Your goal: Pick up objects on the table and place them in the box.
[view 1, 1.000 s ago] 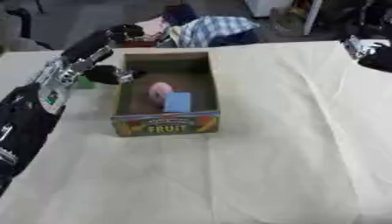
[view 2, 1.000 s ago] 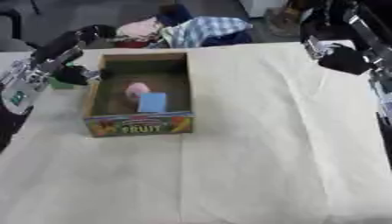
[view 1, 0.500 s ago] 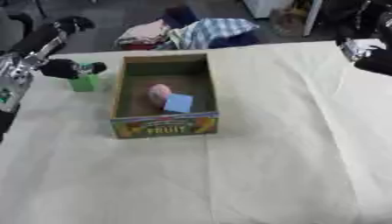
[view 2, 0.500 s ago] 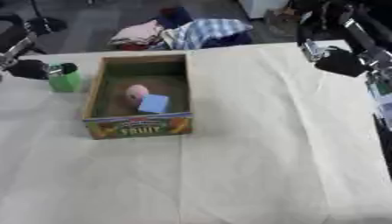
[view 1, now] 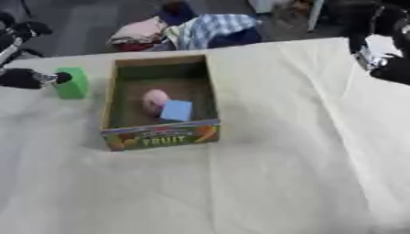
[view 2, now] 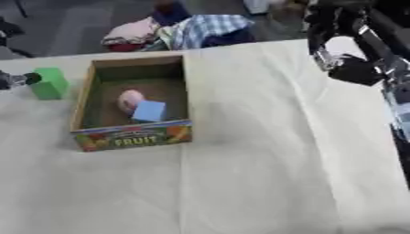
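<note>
Fingertips of the left hand [view 1: 28,77] sit at the far left of the table, touching or just short of the green block [view 1: 73,83], which stands upright on the cloth immediately to that hand's right, outside the box. Half a second ago the hand was raised a little above and left of this block; a second ago the arm reached across the box's far-left corner. So the arm has swung outward without coming down, which reads as the approach to the next pick. I cannot tell whether the fingers are spread or closing, since only a dark tip and a pale knuckle show against the block's side.

Further right of the hand, the cardboard box [view 1: 110,100] marked FRUIT holds a pink rounded object [view 1: 154,99] and a blue block [view 1: 176,110], lying against each other near the middle of its floor. Those two look already done; the green block appears to be the only item left on the table [view 1: 280,151].

At the far right the right hand [view 2: 352,68] hangs above the table's back edge, well apart from everything; it looks dark and bunched, but its fingers cannot be made out.

The left eye view shows more of the left arm, with a second dark part up near the top-left corner. The right eye view cuts that hand to a sliver at its edge but shows the right arm's forearm and wrist far more fully.
</note>
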Robot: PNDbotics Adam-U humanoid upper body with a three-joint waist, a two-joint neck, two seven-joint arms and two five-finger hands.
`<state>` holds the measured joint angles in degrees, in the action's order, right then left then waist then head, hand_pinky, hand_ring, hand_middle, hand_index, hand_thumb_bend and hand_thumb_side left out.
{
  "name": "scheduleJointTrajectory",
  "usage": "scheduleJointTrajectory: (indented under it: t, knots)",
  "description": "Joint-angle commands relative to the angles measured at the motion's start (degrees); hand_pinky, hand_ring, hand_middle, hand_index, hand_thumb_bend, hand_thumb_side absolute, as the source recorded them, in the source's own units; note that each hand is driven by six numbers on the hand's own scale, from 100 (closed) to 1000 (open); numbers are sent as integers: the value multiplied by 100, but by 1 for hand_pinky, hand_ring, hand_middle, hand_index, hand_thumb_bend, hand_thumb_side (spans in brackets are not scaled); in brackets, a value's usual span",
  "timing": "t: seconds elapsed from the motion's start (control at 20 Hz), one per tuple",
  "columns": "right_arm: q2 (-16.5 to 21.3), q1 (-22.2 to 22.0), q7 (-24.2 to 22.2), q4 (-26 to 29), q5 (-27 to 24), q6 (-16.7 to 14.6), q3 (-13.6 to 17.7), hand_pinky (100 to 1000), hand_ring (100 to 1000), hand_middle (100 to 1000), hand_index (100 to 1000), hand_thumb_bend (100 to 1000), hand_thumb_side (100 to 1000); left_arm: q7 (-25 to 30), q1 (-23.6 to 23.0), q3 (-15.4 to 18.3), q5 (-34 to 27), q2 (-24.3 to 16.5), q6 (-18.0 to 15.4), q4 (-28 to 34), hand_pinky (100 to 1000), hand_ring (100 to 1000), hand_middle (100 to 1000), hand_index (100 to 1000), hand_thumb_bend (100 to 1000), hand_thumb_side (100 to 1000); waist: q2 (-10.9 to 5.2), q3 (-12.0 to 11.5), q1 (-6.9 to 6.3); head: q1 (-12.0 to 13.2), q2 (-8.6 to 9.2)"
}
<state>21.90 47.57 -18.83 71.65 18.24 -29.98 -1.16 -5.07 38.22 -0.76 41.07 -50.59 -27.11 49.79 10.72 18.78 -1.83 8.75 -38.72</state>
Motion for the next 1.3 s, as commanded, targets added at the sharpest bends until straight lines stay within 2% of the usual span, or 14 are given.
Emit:
scheduleJointTrajectory:
  t: [0.05, 0.3, 0.35, 0.4, 0.5, 0.55, 0.75, 0.95, 1.05, 1.3]
  knots:
    - [291, 171, 9, 216, -129, -43, 13, 581, 674, 755, 914, 100, 573, -12, -37, 182, -38, -515, -64, 29, 838, 851, 875, 910, 694, 696, -12, 114, -27, 33, 181]
    - [499, 212, 64, 309, -230, -59, 51, 581, 672, 753, 913, 100, 574, 207, -242, 309, -25, -794, -155, 4, 837, 837, 858, 899, 660, 647, 221, 441, -124, 65, 367]
    - [525, 213, 73, 313, -240, -59, 59, 581, 672, 753, 913, 100, 575, 273, -264, 328, -11, -824, -161, -7, 836, 834, 854, 896, 652, 617, 253, 473, -134, 73, 387]
    - [548, 211, 81, 315, -247, -59, 67, 580, 671, 753, 913, 100, 576, 328, -280, 350, 5, -847, -154, -19, 831, 825, 844, 888, 637, 546, 284, 492, -145, 88, 407]
    - [577, 207, 88, 317, -256, -58, 78, 580, 671, 752, 912, 100, 577, 382, -301, 395, 44, -874, -100, -43, 823, 817, 835, 885, 627, 494, 329, 507, -165, 134, 440]
    - [582, 204, 86, 316, -257, -57, 80, 579, 670, 752, 912, 100, 577, 372, -311, 415, 63, -877, -52, -57, 819, 813, 832, 884, 623, 495, 346, 507, -174, 174, 452]
    - [580, 197, 60, 311, -259, -50, 81, 577, 669, 751, 912, 100, 579, 260, -362, 440, 177, -869, 93, -97, 811, 804, 824, 880, 633, 483, 385, 487, -203, 487, 522]
    - [570, 197, 33, 309, -260, -51, 76, 577, 668, 751, 911, 100, 578, 62, -404, 460, 240, -854, 188, -162, 796, 789, 808, 868, 608, 426, 405, 490, -225, 847, 589]
    - [573, 194, 29, 305, -259, -49, 79, 576, 668, 750, 911, 100, 579, -42, -415, 464, 279, -845, 245, -195, 787, 783, 800, 860, 605, 367, 419, 498, -231, 983, 613]
    - [573, 206, 23, 291, -257, -53, 75, 576, 667, 750, 911, 100, 580, -306, -433, 446, 471, -781, 423, -257, 773, 769, 784, 845, 593, 278, 462, 515, -240, 1159, 651]
